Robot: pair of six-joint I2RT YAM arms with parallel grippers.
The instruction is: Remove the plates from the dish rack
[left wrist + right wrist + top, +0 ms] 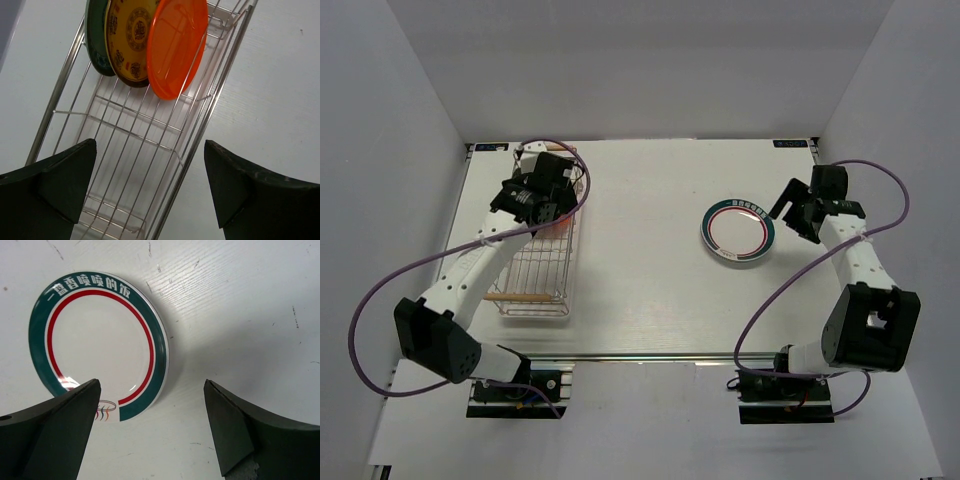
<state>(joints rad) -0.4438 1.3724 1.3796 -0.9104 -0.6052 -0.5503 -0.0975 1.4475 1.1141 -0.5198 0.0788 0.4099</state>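
One white plate with a green and red rim [100, 345] is already laid flat on the surface [640, 300], right of centre. The right tool [152, 390] is held spread and empty just beside its right edge. Three plates are seen in the dish rack [54, 97]: an orange plate [175, 45] in front, a yellow-brown plate [131, 40] behind it and a dark green plate [95, 47] rearmost. They are stood on edge and leaned together at the rack's far end. The left tool [150, 150] is hung over the rack's bare middle, released and gripping nothing.

The step in hand is judged to be the reach for the orange plate. The rack's long axis is laid near to far on the left of the surface, and the plates' faces are turned across it, toward the right side. A grip on the orange plate's upper rim is therefore called for, with the jaws set across its thin edge, then a lift straight clear of the wires.
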